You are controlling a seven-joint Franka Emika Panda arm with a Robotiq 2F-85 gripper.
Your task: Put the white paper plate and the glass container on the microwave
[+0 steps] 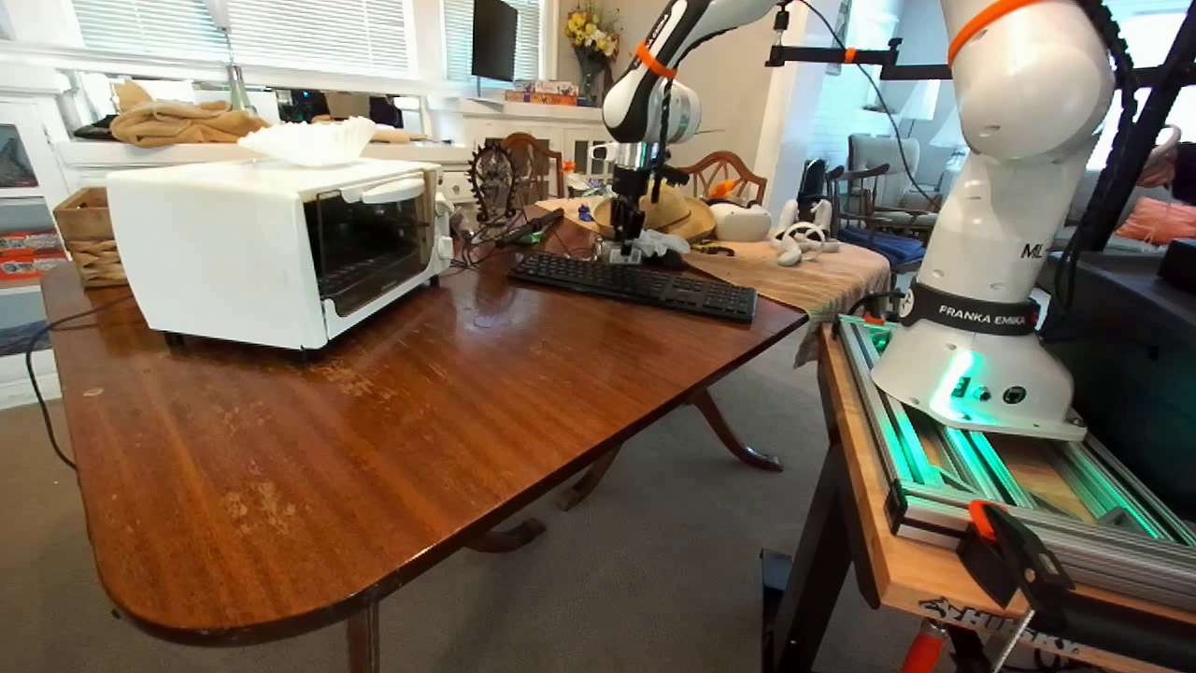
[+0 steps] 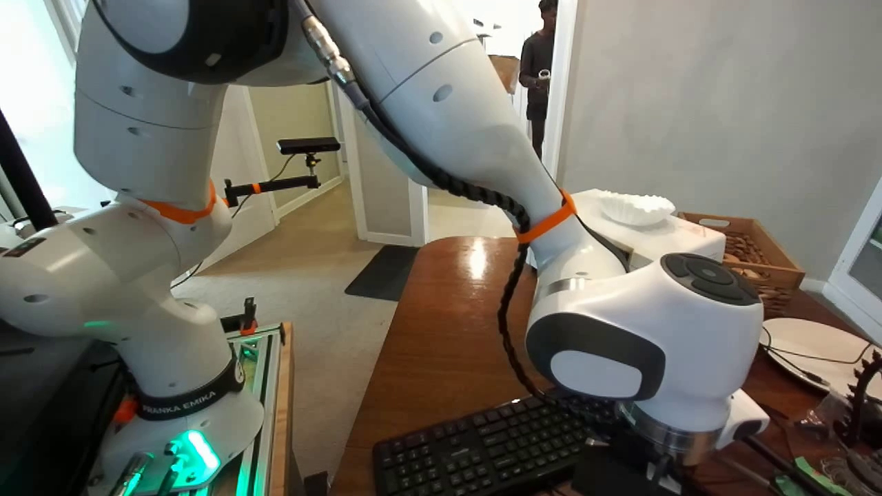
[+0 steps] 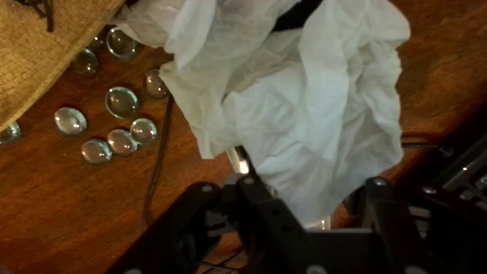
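In an exterior view the microwave [image 1: 220, 252] sits at left, the white paper plate [image 1: 308, 142] resting on its top. At upper middle the gripper [image 1: 627, 232] points down at the glass container [image 1: 619, 252], just beside the keyboard [image 1: 645, 287]. Low in the wrist view its fingers [image 3: 384, 203] stand apart, crumpled tissue [image 3: 300, 152] showing between them; whether they grip the glass container I cannot tell.

The wooden table [image 1: 420, 421] bore a black keyboard [image 1: 645, 285] just beside the jaws; clear beads [image 3: 121, 102] lay near them. Well apart from the jaws stood the microwave [image 1: 220, 252] and a crate [image 1: 89, 229]; a white plate [image 2: 820, 335] lay apart too.
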